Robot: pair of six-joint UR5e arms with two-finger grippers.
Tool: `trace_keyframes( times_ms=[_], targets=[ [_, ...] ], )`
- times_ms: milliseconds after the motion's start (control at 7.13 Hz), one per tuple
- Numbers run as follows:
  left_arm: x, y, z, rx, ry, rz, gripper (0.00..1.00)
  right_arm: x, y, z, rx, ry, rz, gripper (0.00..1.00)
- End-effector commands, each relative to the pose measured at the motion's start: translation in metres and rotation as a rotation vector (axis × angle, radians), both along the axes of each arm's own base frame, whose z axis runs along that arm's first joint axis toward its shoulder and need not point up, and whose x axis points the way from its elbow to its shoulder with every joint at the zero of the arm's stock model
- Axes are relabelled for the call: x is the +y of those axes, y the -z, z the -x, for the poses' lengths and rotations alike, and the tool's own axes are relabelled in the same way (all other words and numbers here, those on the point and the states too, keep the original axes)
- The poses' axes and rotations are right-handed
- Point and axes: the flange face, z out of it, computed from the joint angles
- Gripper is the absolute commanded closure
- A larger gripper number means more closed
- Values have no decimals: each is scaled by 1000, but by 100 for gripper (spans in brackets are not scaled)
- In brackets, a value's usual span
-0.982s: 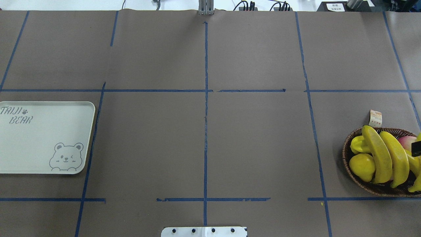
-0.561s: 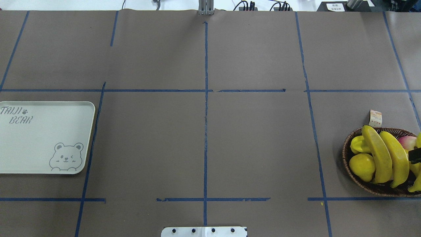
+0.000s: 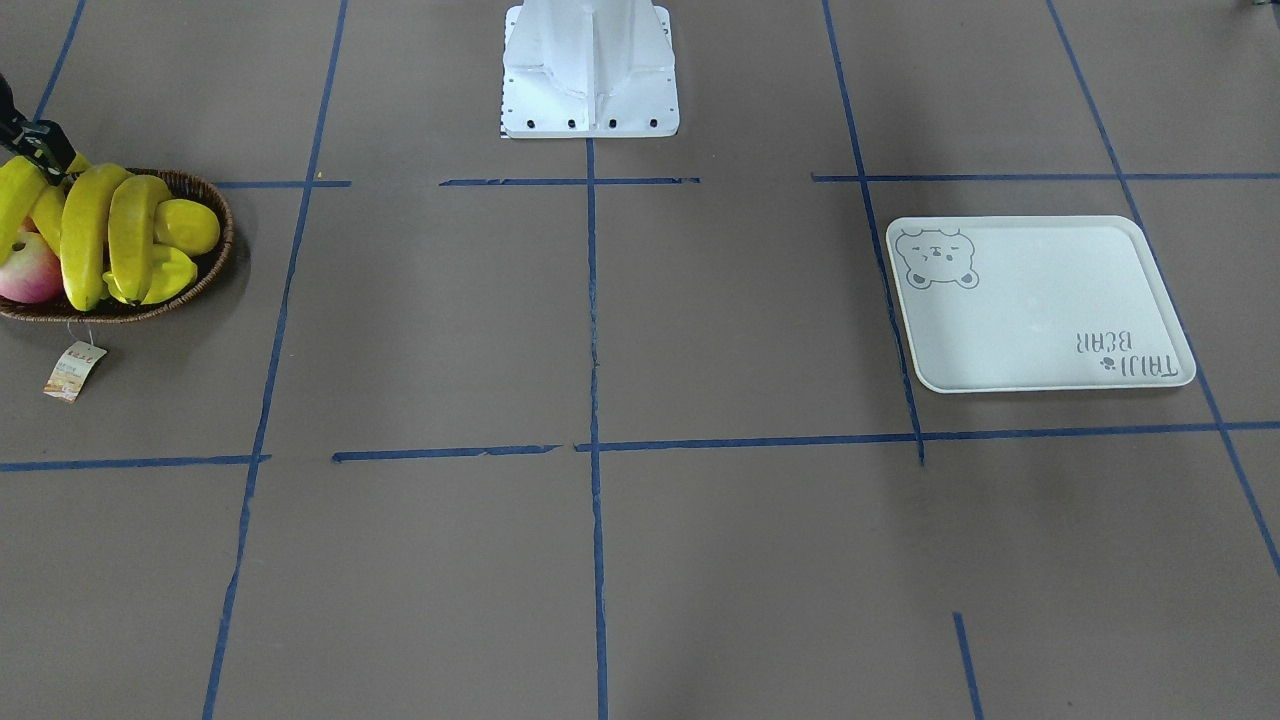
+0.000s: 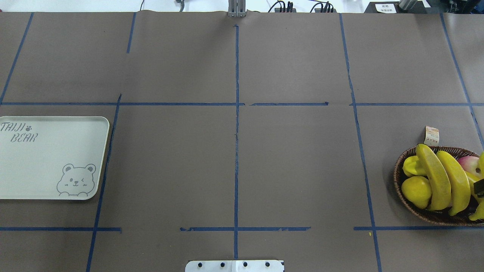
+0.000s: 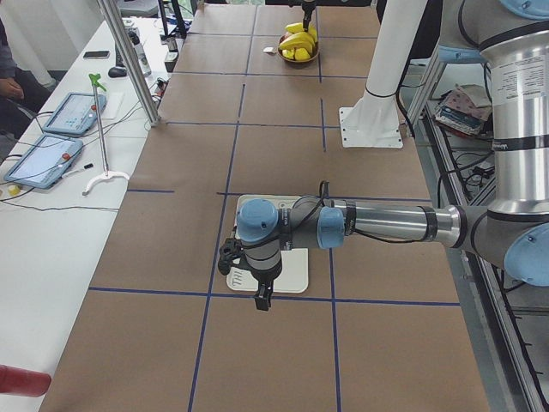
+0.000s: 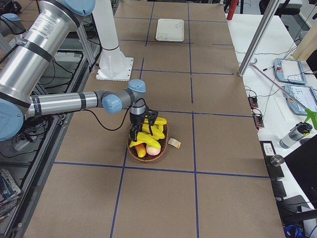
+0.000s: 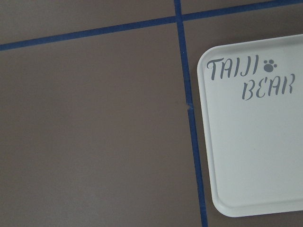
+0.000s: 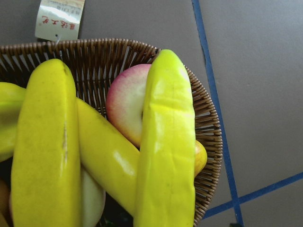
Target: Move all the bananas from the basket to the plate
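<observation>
Several glossy yellow bananas [image 4: 435,181] [image 3: 85,235] [image 8: 165,156] lie piled in the dark woven basket [image 4: 397,173] [image 3: 225,250] [image 8: 208,132] at the table's right end. My right gripper [image 6: 142,128] hangs low over that pile, its fingers closing around a banana. Only a black edge of the right gripper [image 4: 479,186] [image 3: 35,140] shows from overhead and from the front. The pale plate [image 4: 49,158] [image 3: 1040,300] [image 7: 255,142] lies bare at the left end. My left gripper [image 5: 263,296] hovers by its outer edge; I cannot tell whether it is open or shut.
The basket also holds a pink peach [image 4: 468,162] [image 8: 125,104], a lemon [image 4: 416,189] and a ridged starfruit [image 4: 410,166]. A paper tag [image 4: 432,136] lies just beyond the basket. The white robot base [image 3: 590,70] stands mid-table at the near edge. Blue tape lines cross the brown surface.
The black tip of my right gripper has slid toward the robot's side along the basket's right edge. Bananas, basket and plate have not moved.
</observation>
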Motion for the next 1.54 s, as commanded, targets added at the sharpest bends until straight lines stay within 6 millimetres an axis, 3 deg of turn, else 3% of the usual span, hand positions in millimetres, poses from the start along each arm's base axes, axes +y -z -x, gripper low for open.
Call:
trace_keyframes(
  times_ms=[0,421,701,1122,1403],
  targets=[
    [0,0,0,0,0,0,0,4,-1,8,1,26,2,29],
    [0,0,0,0,0,3,0,6,-2,19,5,58,-2,67],
    [0,0,0,0,0,2,0,6,17,15,-20,47,-27,86],
    [-1,0,-1,0,-2,-4,0,18,62,-14,-57,18,-69,94],
    [-7,12,-26,-3,-67,-36,0,-8,95,-27,-152,-63,-120,94]
  ],
)
